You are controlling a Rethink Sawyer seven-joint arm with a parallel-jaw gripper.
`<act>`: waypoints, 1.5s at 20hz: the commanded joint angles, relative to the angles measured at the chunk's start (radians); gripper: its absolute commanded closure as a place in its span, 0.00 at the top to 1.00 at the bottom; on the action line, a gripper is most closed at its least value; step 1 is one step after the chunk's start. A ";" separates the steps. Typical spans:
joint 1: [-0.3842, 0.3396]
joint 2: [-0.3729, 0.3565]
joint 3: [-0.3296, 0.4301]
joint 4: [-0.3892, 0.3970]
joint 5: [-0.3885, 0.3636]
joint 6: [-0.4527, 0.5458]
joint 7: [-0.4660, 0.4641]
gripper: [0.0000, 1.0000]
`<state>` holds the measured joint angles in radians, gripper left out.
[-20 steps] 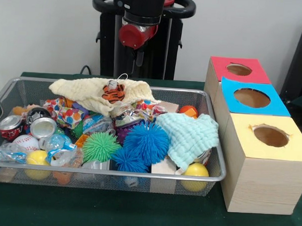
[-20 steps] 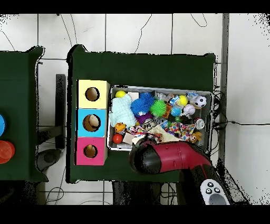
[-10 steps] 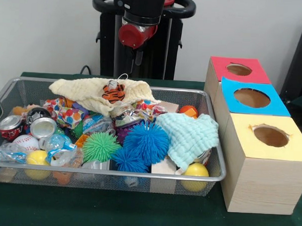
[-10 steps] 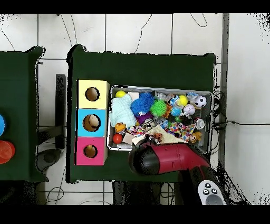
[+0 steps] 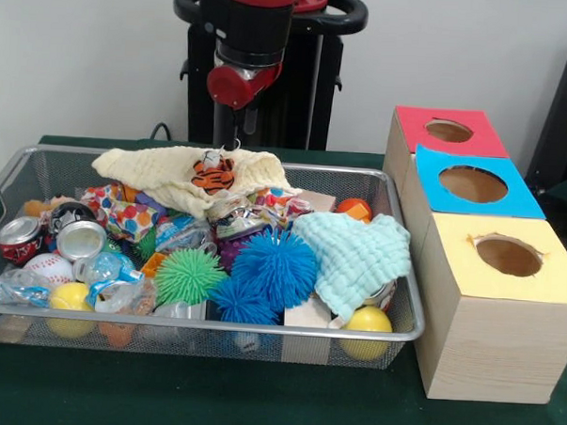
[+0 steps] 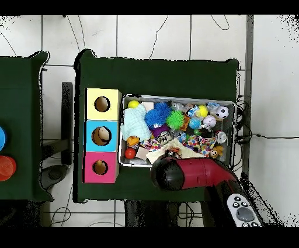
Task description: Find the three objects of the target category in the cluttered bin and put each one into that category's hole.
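Observation:
The wire-mesh bin (image 5: 405,333) is full of clutter. The tiger-striped plush (image 5: 213,174) lies on a pale yellow cloth (image 5: 163,172) at the bin's far side; in the overhead view it (image 6: 173,153) shows just above the arm's end. An orange-tan plush (image 5: 36,206) peeks out at the far left. The pale yellow-tan plush is hidden. My gripper (image 5: 238,126) hangs under the red arm end, above and just behind the tiger plush, apart from it. The red-topped box's hole (image 5: 448,131) is empty and also shows in the overhead view (image 6: 100,167).
Blue-topped (image 5: 472,184) and yellow-topped (image 5: 508,255) boxes stand in a row with the red one, right of the bin. Spiky blue (image 5: 274,266) and green (image 5: 189,274) balls, a mint cloth (image 5: 357,255), cans (image 5: 22,238) and yellow balls (image 5: 367,322) fill the bin.
The arm's end has shifted left and a little lower in the front view, nearer above the tiger plush. Nothing in the bin has moved.

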<state>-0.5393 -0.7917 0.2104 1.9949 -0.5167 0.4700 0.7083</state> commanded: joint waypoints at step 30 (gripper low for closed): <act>-0.059 0.105 0.035 -0.136 -0.020 -0.086 0.068 1.00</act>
<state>-0.5349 -0.6577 0.1367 1.9505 -0.5669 0.3267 0.7083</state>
